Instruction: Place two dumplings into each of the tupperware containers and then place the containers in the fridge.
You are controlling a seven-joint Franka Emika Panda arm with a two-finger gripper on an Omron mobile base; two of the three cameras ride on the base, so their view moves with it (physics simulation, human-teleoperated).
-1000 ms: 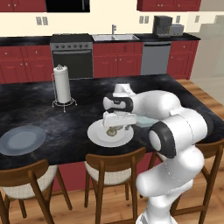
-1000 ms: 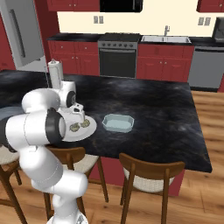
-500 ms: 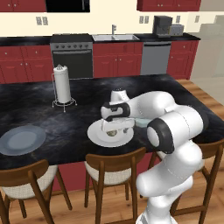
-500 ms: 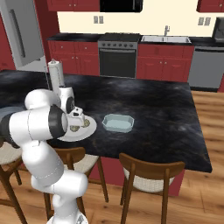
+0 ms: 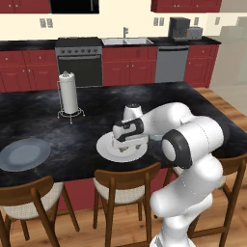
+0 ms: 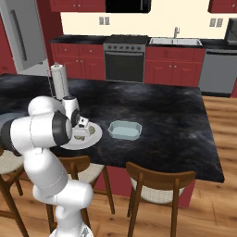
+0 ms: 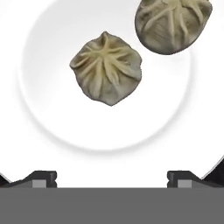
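Hand view: dumpling (image 7: 106, 68) folds up.

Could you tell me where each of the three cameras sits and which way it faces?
Left base view: behind the arm to its left, facing forward and down over the island; the arm rises lower right, gripper over the white plate.
Right base view: behind to its right, same plate, blue-green container; arm lower left.
Hand view: on the hand, looking straight down at two dumplings; fingertips at the bottom.
Both base views share the plate and the paper-towel holder.
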